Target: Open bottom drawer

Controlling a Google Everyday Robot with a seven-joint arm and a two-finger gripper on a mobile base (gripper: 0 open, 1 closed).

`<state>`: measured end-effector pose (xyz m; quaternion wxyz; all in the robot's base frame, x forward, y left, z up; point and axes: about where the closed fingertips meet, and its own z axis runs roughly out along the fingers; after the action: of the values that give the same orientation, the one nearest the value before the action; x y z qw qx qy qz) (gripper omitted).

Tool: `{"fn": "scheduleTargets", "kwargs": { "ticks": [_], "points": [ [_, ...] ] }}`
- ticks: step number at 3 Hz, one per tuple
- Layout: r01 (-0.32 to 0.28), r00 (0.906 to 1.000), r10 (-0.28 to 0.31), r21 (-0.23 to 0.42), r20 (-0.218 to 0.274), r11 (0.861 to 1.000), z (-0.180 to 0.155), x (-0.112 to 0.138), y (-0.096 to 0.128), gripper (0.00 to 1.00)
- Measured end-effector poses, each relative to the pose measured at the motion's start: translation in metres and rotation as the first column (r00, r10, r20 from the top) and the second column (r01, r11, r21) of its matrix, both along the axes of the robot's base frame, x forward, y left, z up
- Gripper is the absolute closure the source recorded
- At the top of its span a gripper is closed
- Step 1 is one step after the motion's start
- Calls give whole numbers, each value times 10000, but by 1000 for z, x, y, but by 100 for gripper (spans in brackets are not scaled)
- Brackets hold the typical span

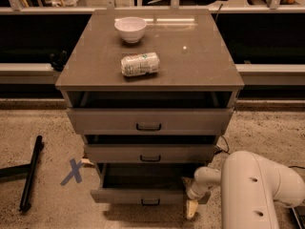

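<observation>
The bottom drawer [143, 196] is the lowest of three grey-brown drawers and stands pulled out, its dark inside showing above the front; a small black bar handle [150, 202] sits at its centre. My gripper [192, 207] is at the drawer's right front corner, low by the floor, at the end of the white arm [257, 190]. One pale fingertip [191, 209] points down beside the drawer front. The middle drawer [150, 152] and top drawer [149, 120] are each slightly out.
On the cabinet top [200, 56] stand a white bowl [130, 29] and a lying wrapped packet [139, 64]. A blue X mark [72, 171] and a black bar [30, 173] lie on the speckled floor at left. A ledge runs behind the cabinet.
</observation>
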<state>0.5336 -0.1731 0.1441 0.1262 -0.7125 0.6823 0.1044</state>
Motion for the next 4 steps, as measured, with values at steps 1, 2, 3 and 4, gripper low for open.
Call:
{"fn": "scheduleTargets", "kwargs": {
  "ticks": [1, 2, 3, 4],
  "points": [
    [-190, 9995, 191, 33, -233, 9998, 4, -17, 10, 0],
    [-218, 9989, 218, 0, -425, 9998, 9, -38, 18, 18],
    [-212, 9984, 209, -68, -527, 9998, 8, -50, 18, 41],
    [-212, 9984, 209, -69, -527, 9998, 11, -50, 18, 65]
  ]
}}
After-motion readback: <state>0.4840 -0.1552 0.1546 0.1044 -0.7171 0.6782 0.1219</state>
